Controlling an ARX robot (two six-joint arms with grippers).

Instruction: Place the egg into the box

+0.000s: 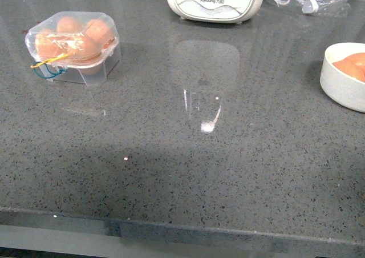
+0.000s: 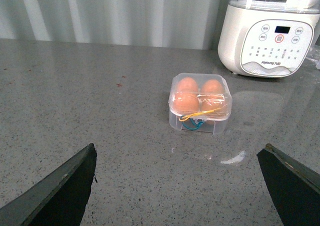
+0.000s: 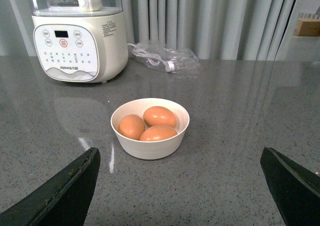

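The clear plastic box (image 1: 74, 45) sits at the far left of the grey counter with its lid down, bound by yellow and blue bands, with brown eggs in its cells. It also shows in the left wrist view (image 2: 200, 104), ahead of my open, empty left gripper (image 2: 180, 186). Three brown eggs (image 3: 159, 116) lie in a round white bowl (image 3: 150, 147), ahead of my open, empty right gripper (image 3: 180, 186). The bowl shows at the right edge of the front view (image 1: 341, 81). Neither arm shows in the front view.
A white appliance with buttons (image 1: 215, 1) stands at the back middle of the counter, also in the left wrist view (image 2: 267, 36) and the right wrist view (image 3: 77, 41). A clear bag with a cable (image 3: 162, 58) lies behind the bowl. The counter's front edge (image 1: 182, 229) is near.
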